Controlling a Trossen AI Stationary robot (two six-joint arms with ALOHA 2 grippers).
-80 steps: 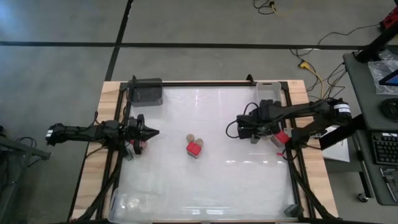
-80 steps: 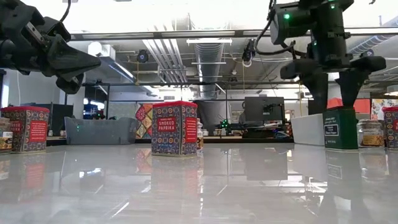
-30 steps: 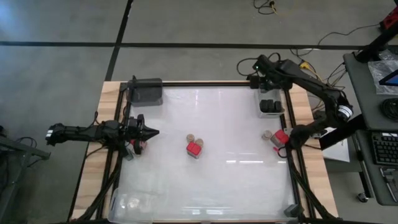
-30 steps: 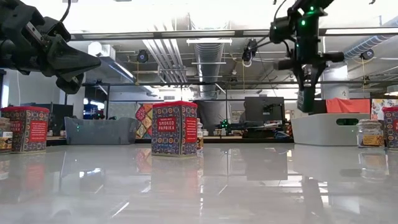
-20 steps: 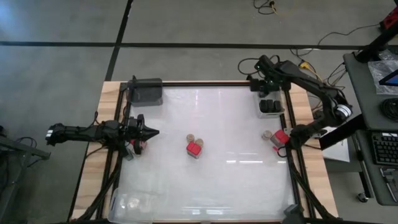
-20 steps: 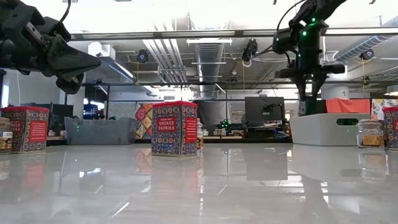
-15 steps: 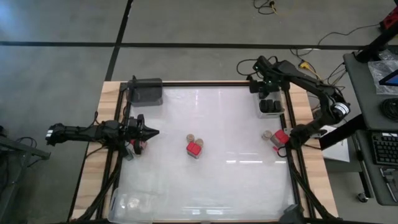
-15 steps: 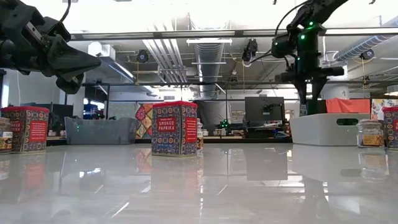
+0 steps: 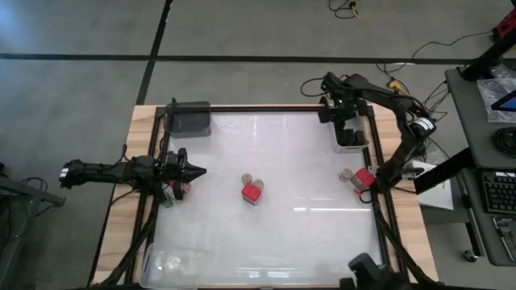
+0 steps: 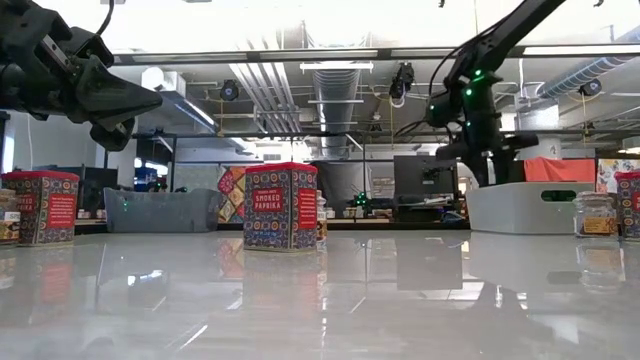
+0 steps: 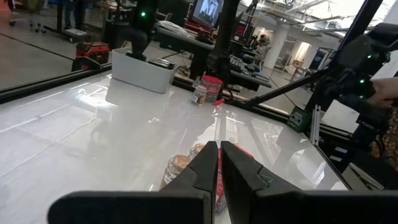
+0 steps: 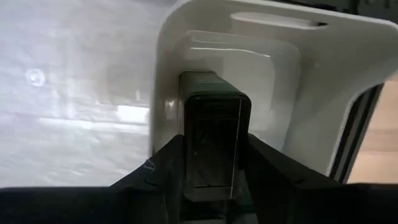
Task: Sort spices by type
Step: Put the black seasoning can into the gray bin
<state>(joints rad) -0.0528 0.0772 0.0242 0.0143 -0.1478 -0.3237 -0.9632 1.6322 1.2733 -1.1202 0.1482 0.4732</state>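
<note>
My right gripper [image 12: 214, 146] reaches down into the white bin [image 12: 292, 93] at the table's far right corner [image 9: 345, 121] and is shut on a black blocky spice tin [image 12: 214, 106]. More black tins [image 9: 352, 139] sit at the bin's nearer end. A red tin [image 9: 251, 192] with two tan-topped jars [image 9: 253, 180] stands on its base at mid-table. Another red tin [image 9: 365, 177] and a jar [image 9: 347, 174] stand by the right edge. My left gripper [image 9: 199, 171] hovers shut above the table's left side. My right gripper pinches the black tin between its two fingers, one on each of its opposite side walls [image 12: 186, 149]. The fingers come from above, pointing down into the bin. The tin is upright inside the bin; whether its base touches the bin floor is hidden.
A grey bin [image 9: 189, 118] sits at the far left corner and an empty clear bin at the near left corner. A red tin [image 10: 40, 205] stands by the left edge under my left arm. Bare tabletop lies between the groups.
My right gripper has shut on the black tin at the table's right side and carried it into the white bin. The right arm has swung toward the table's far side.
</note>
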